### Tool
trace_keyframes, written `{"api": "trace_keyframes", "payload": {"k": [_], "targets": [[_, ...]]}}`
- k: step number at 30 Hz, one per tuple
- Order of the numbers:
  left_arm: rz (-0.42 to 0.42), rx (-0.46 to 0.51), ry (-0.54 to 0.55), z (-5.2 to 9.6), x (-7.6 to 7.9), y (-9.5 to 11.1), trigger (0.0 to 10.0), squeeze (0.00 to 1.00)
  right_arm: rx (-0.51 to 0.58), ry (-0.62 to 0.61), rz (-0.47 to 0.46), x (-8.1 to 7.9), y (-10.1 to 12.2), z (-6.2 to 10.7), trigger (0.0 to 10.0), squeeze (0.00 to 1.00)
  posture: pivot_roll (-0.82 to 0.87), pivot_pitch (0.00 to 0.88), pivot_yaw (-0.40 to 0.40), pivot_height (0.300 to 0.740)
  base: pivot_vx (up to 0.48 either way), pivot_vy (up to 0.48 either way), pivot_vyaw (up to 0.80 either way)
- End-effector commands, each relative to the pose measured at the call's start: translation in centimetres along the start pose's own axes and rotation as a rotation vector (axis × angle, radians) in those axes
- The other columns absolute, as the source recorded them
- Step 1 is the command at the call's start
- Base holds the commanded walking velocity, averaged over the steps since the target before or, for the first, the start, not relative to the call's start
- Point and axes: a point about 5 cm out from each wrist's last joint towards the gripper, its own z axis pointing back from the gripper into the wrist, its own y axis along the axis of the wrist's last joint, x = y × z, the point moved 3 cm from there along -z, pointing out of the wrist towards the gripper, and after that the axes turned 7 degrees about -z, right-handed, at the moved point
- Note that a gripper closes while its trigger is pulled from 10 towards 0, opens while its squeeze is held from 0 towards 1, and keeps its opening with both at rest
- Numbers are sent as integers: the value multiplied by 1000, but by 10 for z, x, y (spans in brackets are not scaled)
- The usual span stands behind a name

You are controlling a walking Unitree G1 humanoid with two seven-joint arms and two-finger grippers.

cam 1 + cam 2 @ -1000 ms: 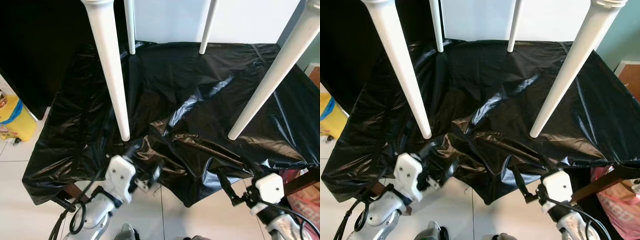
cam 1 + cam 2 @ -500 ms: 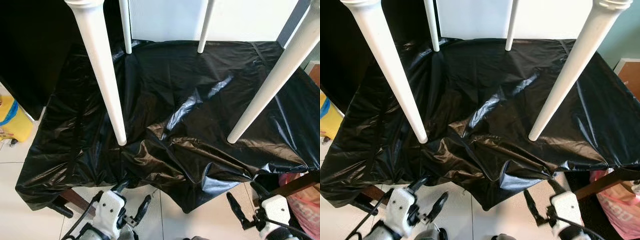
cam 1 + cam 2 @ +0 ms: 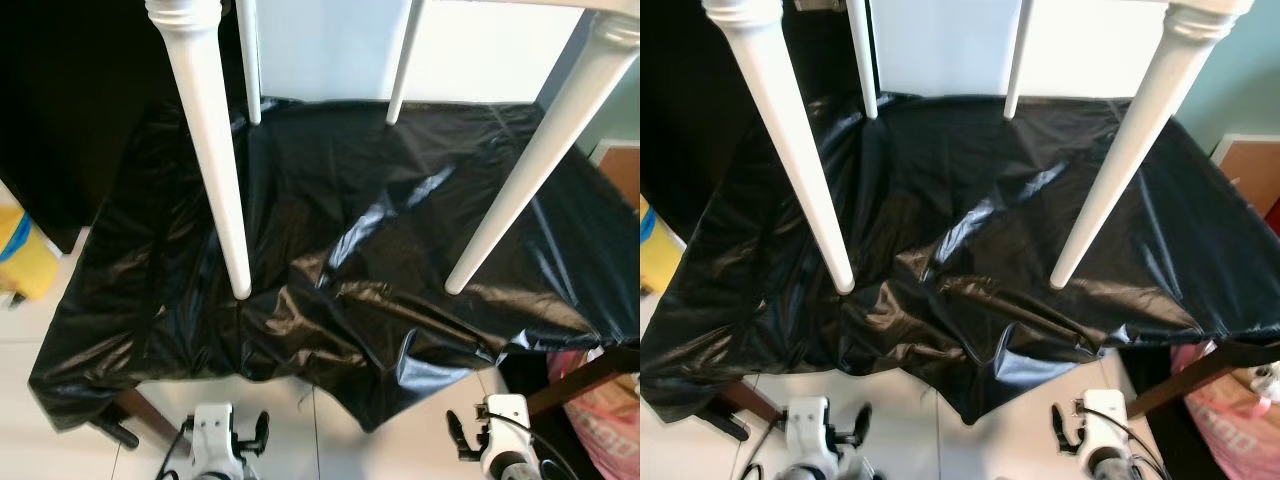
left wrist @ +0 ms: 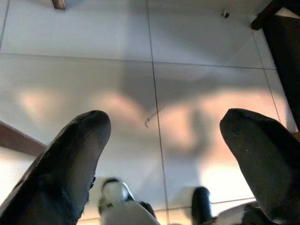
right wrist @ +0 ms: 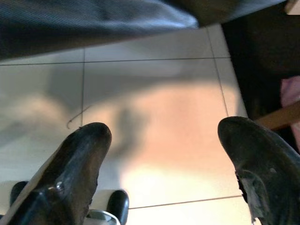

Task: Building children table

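You have open tiled floor [image 3: 330, 440] below the black sheet's [image 3: 380, 250] near edge, four white table legs [image 3: 215, 190] blocking passage above

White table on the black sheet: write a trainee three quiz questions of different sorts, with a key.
1. True or false: the left gripper is shut on a table leg.
2. How many white legs of the table rest on the black plastic sheet?
3. The right gripper hangs above: A) the sheet B) the tiled floor C) a yellow container.

Key: 1. False; it is open and holds nothing. 2. Four. 3. B.
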Motion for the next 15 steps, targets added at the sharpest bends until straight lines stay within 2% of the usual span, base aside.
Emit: {"api": "trace_keyframes", "payload": {"k": [1,2,3,4,6,7,10,11,15], "targets": [[22,-93,13,4,-1,-19,10000,0,-84,-20,-1,2,-17,3,10000,0,45,24,-83,740,0,0,0],[5,-204,29,-1,-2,-34,10000,0,-169,-12,27,-3,-27,-1,10000,0,62,14,-86,740,0,0,0],[5,-204,29,-1,-2,-34,10000,0,-169,-12,27,-3,-27,-1,10000,0,62,14,-86,740,0,0,0],[-25,-301,50,0,-9,-47,10000,0,-268,9,109,-9,-43,1,10000,0,78,0,-83,740,0,0,0],[-61,-368,50,2,-8,-56,10000,0,-334,23,171,-15,-54,4,10000,0,104,0,-91,740,0,0,0],[-73,-387,47,2,-8,-58,10000,0,-352,27,182,-17,-57,5,10000,0,108,0,-93,740,0,0,0],[-150,-418,-28,-7,10,-55,10000,0,-386,78,195,-38,-58,-1,10000,0,145,0,-116,740,0,0,0],[-180,-427,-45,-11,12,-52,10000,0,-405,116,234,-44,-56,-4,10000,0,166,0,-134,740,0,0,0],[-181,-417,-55,-18,16,-45,10000,0,-418,161,305,-50,-55,-6,10000,0,186,0,-148,740,0,0,0]]}}
